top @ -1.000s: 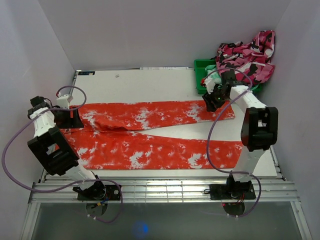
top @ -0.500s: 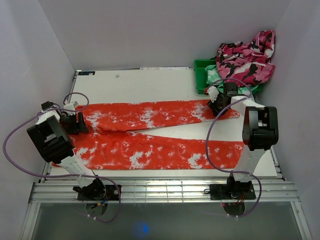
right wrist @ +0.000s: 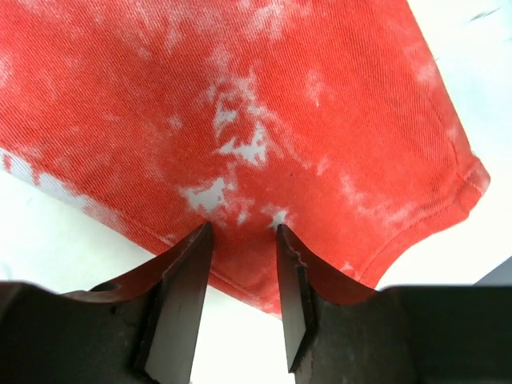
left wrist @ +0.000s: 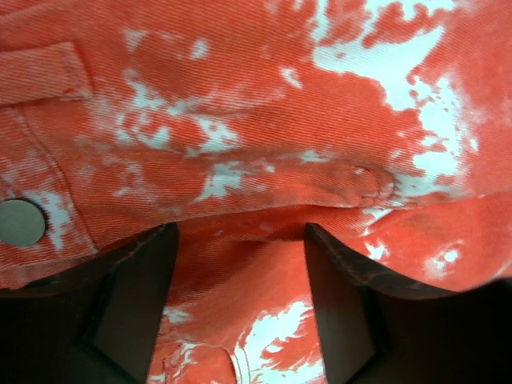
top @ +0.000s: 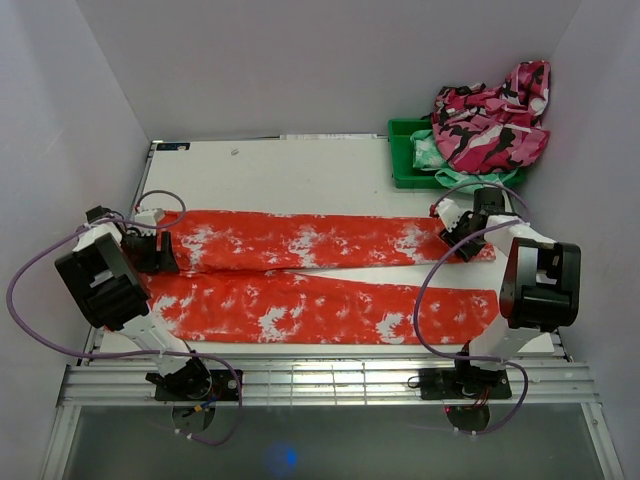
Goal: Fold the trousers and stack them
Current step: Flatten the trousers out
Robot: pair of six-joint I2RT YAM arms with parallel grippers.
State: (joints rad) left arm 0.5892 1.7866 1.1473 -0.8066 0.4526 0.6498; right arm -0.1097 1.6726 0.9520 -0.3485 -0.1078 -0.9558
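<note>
1. Shifted since a second ago, seen from above: right tool (top: 462, 232) drawn away from the far right corner toward the right edge of the worktop (top: 300, 170), far cuff carried along with it. Left tool (top: 160, 250) swung in a little from the left edge. Far leg straighter than before.
2. Same top view, now: trousers (top: 300, 275) spread flat across the middle and near half of the worktop, reaching almost from left edge to right edge. Waist at the left, both cuffs at the right, legs side by side with a thin wedge of bare worktop between them toward the right. Left tool down on the waist, right tool down on the far cuff. At the far right corner, well apart from the trousers, a green bin (top: 400, 160) holding a mint-green garment (top: 428, 150), with a camouflage garment (top: 490, 120) heaped above.
3. Left wrist view: left tool (left wrist: 240, 240) spread wide, dark fingers (left wrist: 140, 296) pressed down onto the trousers (left wrist: 264, 104), with a raised fold of cloth in the broad gap between them. Round metal button (left wrist: 20, 222) at the left, below a belt loop.
4. Right wrist view: right tool (right wrist: 242, 232) narrowly parted, fingers (right wrist: 184, 296) resting tips-down on the trousers (right wrist: 240, 104) just inside the leg's edge. Flat cloth visible in the gap, no pinch to be seen. Hemmed cuff corner (right wrist: 456, 188) off to the right, bare worktop (right wrist: 64, 240) beside the edge.
</note>
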